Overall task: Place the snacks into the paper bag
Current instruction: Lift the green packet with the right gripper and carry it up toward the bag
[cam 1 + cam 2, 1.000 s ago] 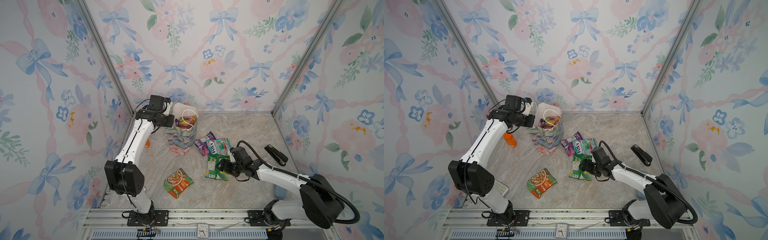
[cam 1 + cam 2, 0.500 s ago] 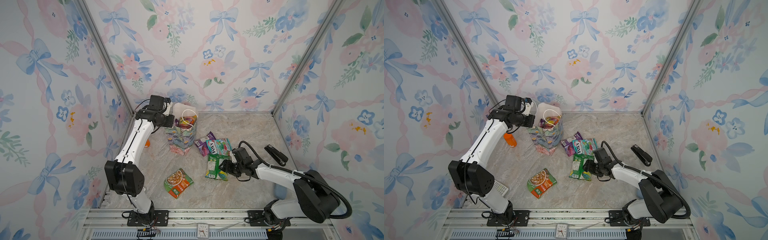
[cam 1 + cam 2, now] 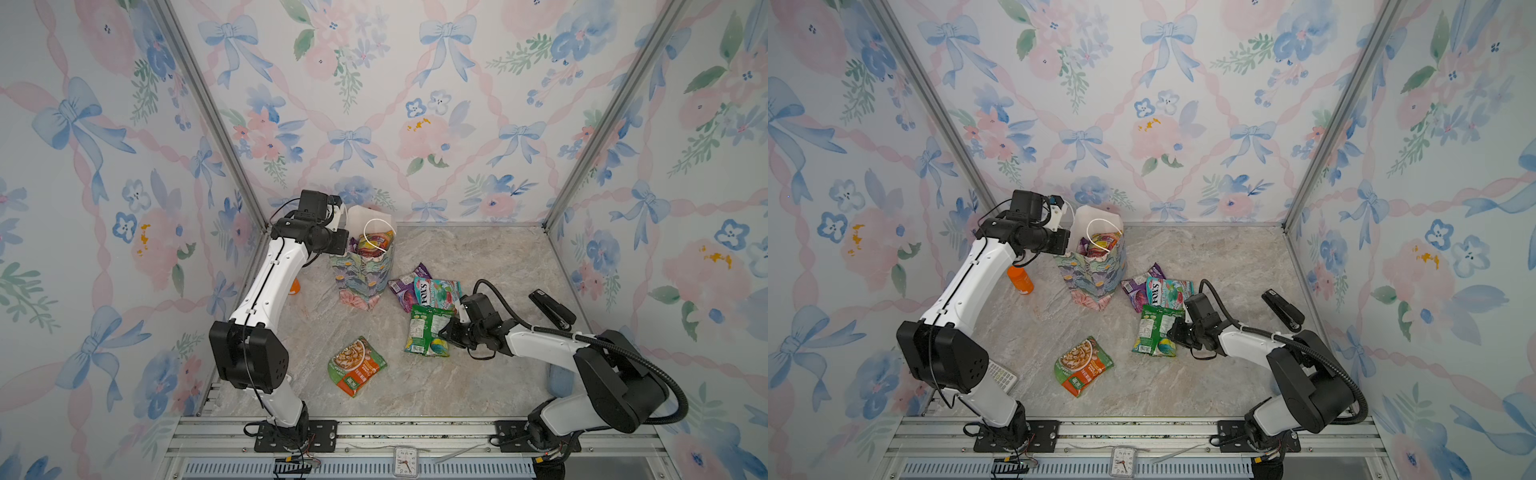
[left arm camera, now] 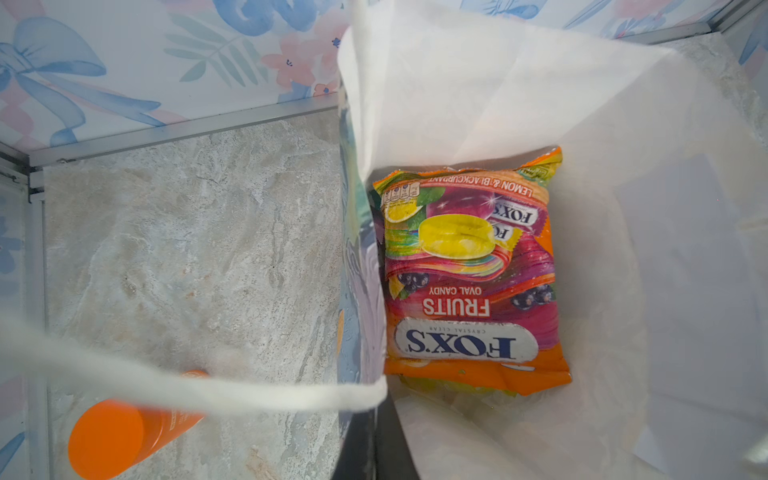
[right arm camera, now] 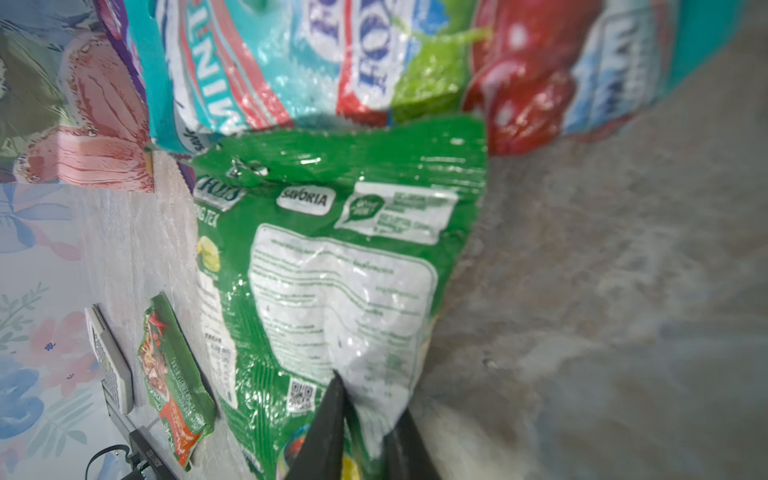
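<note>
Left tool, right tool: clamped.

The left arm covers nearly all of the orange bottle at nine o'clock of the paper bag in a top view. The purple packet lies partly under the teal packet. I can't see what sits beneath the orange candy pack inside the bag. The right pincer runs off the edge of its wrist view, opposite the blurred teal packet.
</note>
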{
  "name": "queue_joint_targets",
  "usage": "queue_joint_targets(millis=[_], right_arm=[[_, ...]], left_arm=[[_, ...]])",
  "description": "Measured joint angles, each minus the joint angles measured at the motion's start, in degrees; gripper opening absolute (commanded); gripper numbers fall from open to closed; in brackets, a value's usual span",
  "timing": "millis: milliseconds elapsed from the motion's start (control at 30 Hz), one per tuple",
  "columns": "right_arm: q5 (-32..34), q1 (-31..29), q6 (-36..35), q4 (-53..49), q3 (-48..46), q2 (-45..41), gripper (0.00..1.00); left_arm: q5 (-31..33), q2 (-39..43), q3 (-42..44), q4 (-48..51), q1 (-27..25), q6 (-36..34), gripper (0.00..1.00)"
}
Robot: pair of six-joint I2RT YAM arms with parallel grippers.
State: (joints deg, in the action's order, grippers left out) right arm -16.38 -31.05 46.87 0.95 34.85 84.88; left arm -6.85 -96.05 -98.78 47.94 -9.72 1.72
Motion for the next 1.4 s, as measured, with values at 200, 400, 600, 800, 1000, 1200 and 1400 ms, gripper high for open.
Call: queue_joint_targets(millis=[200,400,600,800,1000,1200,1400], right_arm=[[-0.1,0.0,-0.6,-1.4,1.2,-0.8,0.0],[-0.1,0.0,-1.1,-5.9,3.4,-3.4,0.0],[0.2,-0.1,-2.2,-12.1,8.8,-8.7,0.0],[1.2,-0.1,-4.5,-17.4,17.3,-11.4,0.0],[1.8,-0.1,-6.7,-18.4,25.5,-11.0,0.0],[1.8,0.2,-8.9,-18.0,33.6,-6.5,0.0],[1.8,2.5,-10.0,-16.6,40.9,-1.7,0.0]], left_arm=[[0.0,0.0,0.0,0.0,0.0,0.0,0.0],[0.0,0.0,0.0,0.0,0.0,0.0,0.0],[0.0,0.0,0.0,0.0,0.0,0.0,0.0],[-0.7,0.0,0.0,0.0,0.0,0.0,0.0],[-1.3,0.0,0.0,0.0,0.0,0.0,0.0],[-1.9,0.1,0.0,0.1,-0.1,0.0,0.0],[-2.2,0.4,0.0,0.5,-0.4,0.0,0.0]])
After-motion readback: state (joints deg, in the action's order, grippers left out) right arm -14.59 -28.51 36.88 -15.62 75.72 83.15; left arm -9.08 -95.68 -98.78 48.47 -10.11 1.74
